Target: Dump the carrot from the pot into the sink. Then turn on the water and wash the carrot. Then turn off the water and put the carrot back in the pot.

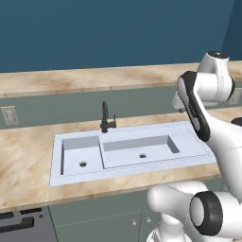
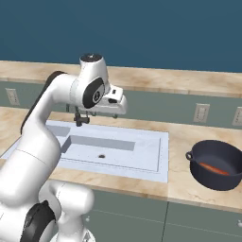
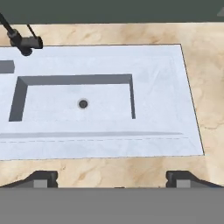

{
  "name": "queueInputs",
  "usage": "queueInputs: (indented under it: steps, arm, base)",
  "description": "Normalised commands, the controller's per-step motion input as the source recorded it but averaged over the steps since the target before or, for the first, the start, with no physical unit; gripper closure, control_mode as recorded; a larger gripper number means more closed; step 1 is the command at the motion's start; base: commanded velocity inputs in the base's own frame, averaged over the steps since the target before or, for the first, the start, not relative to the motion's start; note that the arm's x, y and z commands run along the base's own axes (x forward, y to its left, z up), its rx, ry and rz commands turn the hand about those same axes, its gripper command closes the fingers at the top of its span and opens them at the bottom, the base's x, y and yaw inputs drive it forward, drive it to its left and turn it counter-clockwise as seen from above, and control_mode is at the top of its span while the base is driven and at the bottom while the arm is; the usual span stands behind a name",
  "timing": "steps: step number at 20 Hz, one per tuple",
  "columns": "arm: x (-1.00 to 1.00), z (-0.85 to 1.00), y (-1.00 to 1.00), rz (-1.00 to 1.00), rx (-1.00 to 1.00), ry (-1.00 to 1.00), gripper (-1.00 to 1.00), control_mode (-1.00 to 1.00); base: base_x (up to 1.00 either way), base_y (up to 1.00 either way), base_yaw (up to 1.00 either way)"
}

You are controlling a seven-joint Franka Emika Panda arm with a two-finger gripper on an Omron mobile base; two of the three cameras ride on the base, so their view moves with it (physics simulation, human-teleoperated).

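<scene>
Two marbled tan benches (image 2: 184,142) ran under a teal wall. The gripper (image 3: 112,179) hung spread above the sink (image 3: 157,65); the carrot (image 2: 215,169) lay in the pot (image 2: 215,182), well apart.

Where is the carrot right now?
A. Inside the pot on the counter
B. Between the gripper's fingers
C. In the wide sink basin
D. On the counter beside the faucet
A: the orange carrot lies inside the dark pot, which stands on the counter right of the sink.
</scene>
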Motion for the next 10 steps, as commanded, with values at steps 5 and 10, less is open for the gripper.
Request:
queueInputs:
  steps: [5,10]
  arm:
    - [0.00,-0.01,-0.75,0.00,-0.11,0.05,-1.00,-1.00]
    - [0.00,-0.09,-0.76,0.00,-0.11,0.09,-1.00,-1.00]
  base:
    - [0.00,0.00,0.00]
    - [0.00,0.00,0.00]
